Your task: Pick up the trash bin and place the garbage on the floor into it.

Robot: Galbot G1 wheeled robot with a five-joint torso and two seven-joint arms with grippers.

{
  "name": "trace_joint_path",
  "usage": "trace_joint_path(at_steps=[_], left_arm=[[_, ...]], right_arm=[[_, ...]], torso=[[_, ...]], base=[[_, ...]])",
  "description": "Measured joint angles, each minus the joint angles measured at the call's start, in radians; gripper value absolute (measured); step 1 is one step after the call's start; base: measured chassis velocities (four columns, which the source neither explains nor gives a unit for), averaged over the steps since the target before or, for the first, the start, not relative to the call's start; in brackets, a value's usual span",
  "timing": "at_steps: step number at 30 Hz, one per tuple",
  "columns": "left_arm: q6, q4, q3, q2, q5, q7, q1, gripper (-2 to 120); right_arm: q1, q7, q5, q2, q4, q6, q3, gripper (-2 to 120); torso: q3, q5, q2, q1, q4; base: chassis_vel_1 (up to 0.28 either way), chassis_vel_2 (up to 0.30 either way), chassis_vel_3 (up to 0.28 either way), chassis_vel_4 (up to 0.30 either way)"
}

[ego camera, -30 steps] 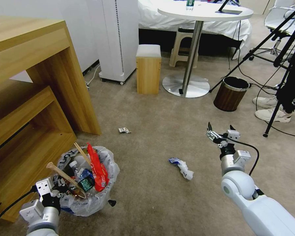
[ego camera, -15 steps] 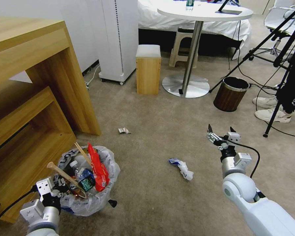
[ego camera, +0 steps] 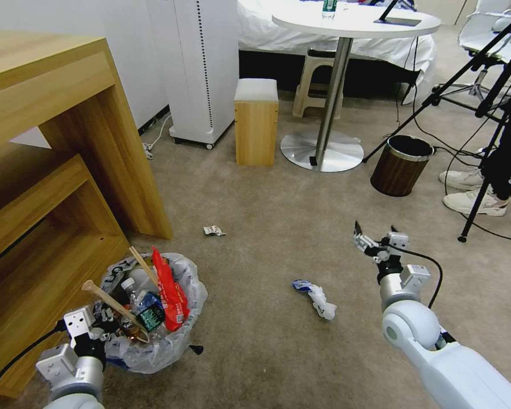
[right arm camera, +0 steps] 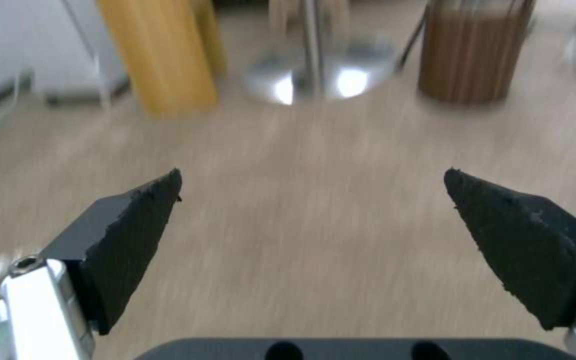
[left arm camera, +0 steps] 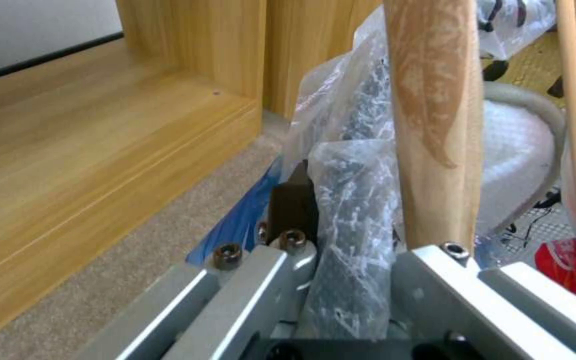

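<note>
Two pieces of litter lie loose on the beige floor (ego camera: 278, 227): a small crumpled wrapper (ego camera: 213, 230) out at about eleven o'clock from the robot, and a twisted white-and-blue packet (ego camera: 317, 297) almost dead ahead at twelve, between the two arms. The trash bin (ego camera: 153, 352), lined with a crinkled translucent bag, sits low at about ten o'clock, just beside the foot of the wooden shelf unit (ego camera: 51, 227). It is stuffed: a red plastic wrapper stands upright in it, a small bottle (ego camera: 132, 291) pokes up beside that, and a wooden stick (ego camera: 111, 304) leans across the top.

The left end effector (ego camera: 99, 324) is at the bin's near rim, pressed together on the rim and its plastic liner; from its wrist the fingers (left arm camera: 295, 205) show clamped over a fold of the bag (left arm camera: 351, 210), with the wooden stick (left arm camera: 435, 110) rising right next to them.

The right end effector (ego camera: 375, 241) hangs in the air at about two o'clock, clear of the floor and well apart from the packet. Its dark pointed fingertips (right arm camera: 135, 220) are spread wide with nothing between them, aimed toward the dark brown bin (ego camera: 400, 165) and the round table's metal base (ego camera: 322, 150) farther off.
</note>
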Motion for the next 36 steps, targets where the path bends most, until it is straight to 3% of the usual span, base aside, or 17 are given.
trace_joint_path(at_steps=[3,5,8,11,17,23,36], left_arm=[[0.000,0.007,0.002,-0.004,0.001,0.001,-0.004,1],[0.000,0.008,0.002,-0.005,0.001,0.001,-0.005,1],[-0.003,0.014,0.002,-0.009,0.002,0.002,-0.008,1],[-0.007,0.019,0.002,-0.011,0.004,0.003,-0.008,1],[-0.012,0.022,0.002,-0.022,0.012,0.004,-0.006,1],[-0.016,0.021,-0.003,-0.027,0.012,0.004,-0.005,1],[-0.022,0.011,-0.008,-0.028,0.008,0.005,-0.006,1]], right_arm=[[0.036,0.028,0.105,-0.008,-0.045,-0.136,-0.066,100],[0.041,0.030,0.112,-0.008,-0.056,-0.160,-0.078,100],[0.069,0.048,0.127,-0.011,-0.121,-0.299,-0.152,100],[0.087,0.041,0.117,-0.007,-0.170,-0.323,-0.205,100],[0.180,-0.007,0.057,0.032,-0.344,-0.282,-0.383,100],[0.248,-0.036,0.016,0.071,-0.444,-0.246,-0.483,100],[0.289,-0.053,-0.060,0.111,-0.582,-0.196,-0.526,100]], torso=[[0.000,0.0001,0.000,0.000,0.0002],[0.000,0.0002,0.000,0.000,0.0002],[0.000,0.0000,0.000,0.000,0.0000],[0.000,0.0001,0.000,0.000,-0.0001],[0.000,-0.0001,0.000,0.000,0.0001],[0.000,-0.0002,0.000,0.000,0.0002],[0.000,0.0000,0.000,0.000,0.0000]], base=[[0.000,0.000,0.000,0.000],[0.000,0.000,0.000,0.000],[0.000,0.000,0.000,0.000],[0.000,0.000,0.000,0.000],[0.000,0.000,0.000,0.000],[0.000,0.000,0.000,0.000],[0.000,0.000,0.000,0.000]])
